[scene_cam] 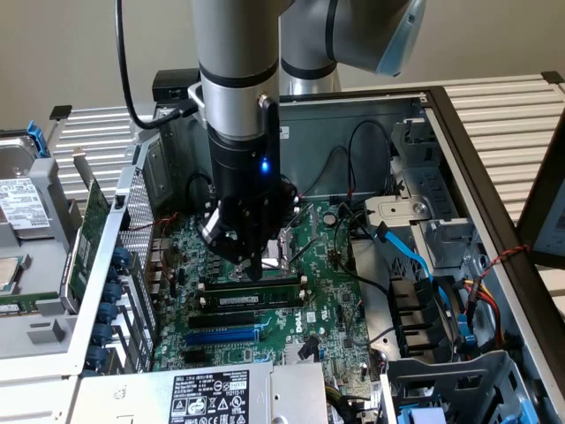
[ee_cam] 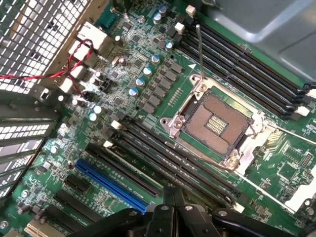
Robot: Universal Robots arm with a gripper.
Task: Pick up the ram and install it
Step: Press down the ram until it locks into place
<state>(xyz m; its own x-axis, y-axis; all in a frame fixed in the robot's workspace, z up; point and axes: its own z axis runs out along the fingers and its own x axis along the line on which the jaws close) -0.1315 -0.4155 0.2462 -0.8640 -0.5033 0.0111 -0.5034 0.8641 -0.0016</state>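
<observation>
The gripper (scene_cam: 251, 265) is seen lowered into the open computer case (scene_cam: 494, 132), its fingers brought fully together at the tips. Nothing is seen held between them. The tips are positioned directly over the row of black memory slots (scene_cam: 252, 284) on the green motherboard (scene_cam: 327, 291), at or just above the ram (scene_cam: 258, 301).

The ram is seen lying along one of those slots, label facing the exterior camera, seated parallel to the neighbouring slots. Whether it is fully latched cannot be told.

In the wrist view the closed gripper (ee_cam: 173, 197) is seen over the long black slots (ee_cam: 173, 165); the ram stick itself cannot be distinguished there. The open CPU socket (ee_cam: 216, 121) with its metal frame is noted just beside these slots, and a further bank of black slots (ee_cam: 247, 64) lies on the socket's far side. A blue expansion slot (ee_cam: 111, 185) runs parallel to the black slots, near the gripper.

In the exterior view, a blue slot (scene_cam: 222, 336) is noted below the ram. A power supply label (scene_cam: 209, 395) is visible at the near edge. Blue cables (scene_cam: 410, 256) and black cabling are bundled toward the exterior view's right. A green card (scene_cam: 86, 238) stands outside the case wall at the exterior view's left.
</observation>
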